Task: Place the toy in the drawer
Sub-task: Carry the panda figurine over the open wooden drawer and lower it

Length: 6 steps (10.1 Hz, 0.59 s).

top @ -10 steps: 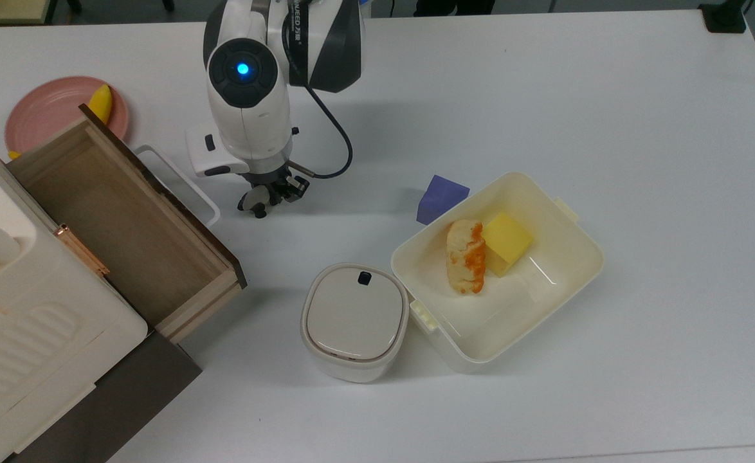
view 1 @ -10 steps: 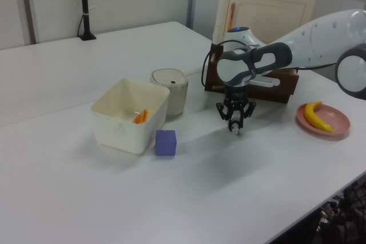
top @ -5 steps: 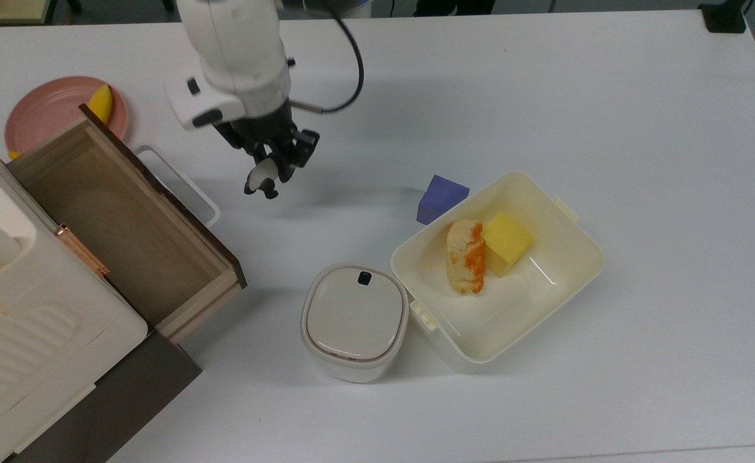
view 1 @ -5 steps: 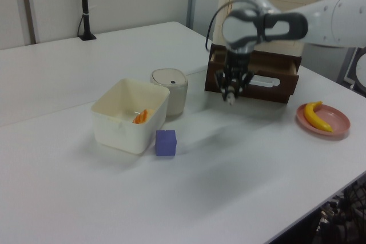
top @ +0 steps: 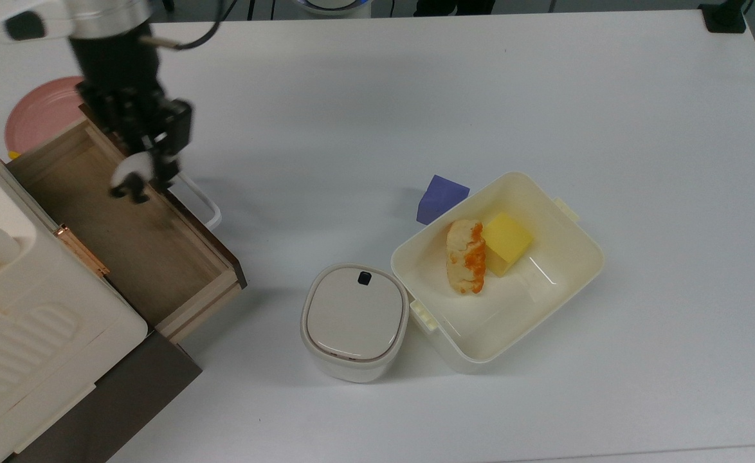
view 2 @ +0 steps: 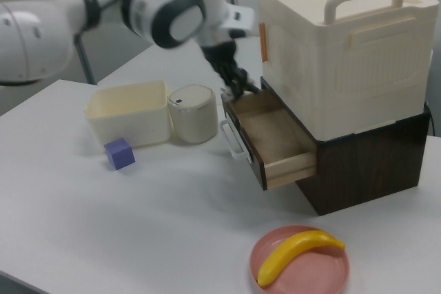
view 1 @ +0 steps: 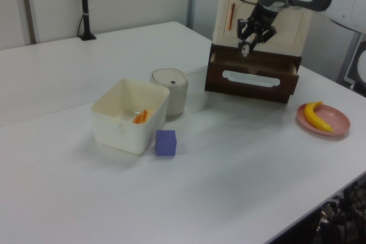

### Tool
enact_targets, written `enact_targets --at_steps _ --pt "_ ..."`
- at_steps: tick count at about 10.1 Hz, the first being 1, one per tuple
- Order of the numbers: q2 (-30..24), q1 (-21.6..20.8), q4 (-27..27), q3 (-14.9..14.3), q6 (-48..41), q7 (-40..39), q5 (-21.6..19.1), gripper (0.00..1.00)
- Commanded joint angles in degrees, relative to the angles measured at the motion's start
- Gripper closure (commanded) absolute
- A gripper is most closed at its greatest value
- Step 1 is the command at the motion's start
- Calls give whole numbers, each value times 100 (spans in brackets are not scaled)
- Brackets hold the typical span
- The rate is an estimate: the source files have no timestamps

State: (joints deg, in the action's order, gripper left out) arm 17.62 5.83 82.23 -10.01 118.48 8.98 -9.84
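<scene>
We begin with the white table (top: 545, 96), then the cream plastic cabinet on its dark wooden base (view 2: 344, 53), out of which stands the long light-wood drawer with a dark brown front panel and white loop handle (top: 127, 238), pulled open and bare inside. Next comes the white Panda arm (view 2: 103, 12), reaching over the drawer's front end, its black two-finger gripper (top: 134, 170) clenched on the tiny black-and-white panda toy (top: 130, 179), which hangs above the drawer's interior just inside the front panel in the top view, clear of the floor of the drawer. In our judgement the carry is nearly over and the release is the step in hand: we would move a little further over the middle of the drawer, away from the front panel and the cabinet edge, lower until the toy is within the walls, and only then part the fingers, so that so small a figure does not bounce out or tip onto the rim.
</scene>
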Motion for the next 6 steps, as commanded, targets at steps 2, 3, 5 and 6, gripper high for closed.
enact_targets --at_steps 2,3,5,6 --pt "952 199 -14 -247 1018 -98 8 100" --pt "998 199 39 -247 1097 -107 105 100" --pt "946 130 57 -247 1090 -46 114 1" --pt "823 112 31 -221 1037 -45 106 0"
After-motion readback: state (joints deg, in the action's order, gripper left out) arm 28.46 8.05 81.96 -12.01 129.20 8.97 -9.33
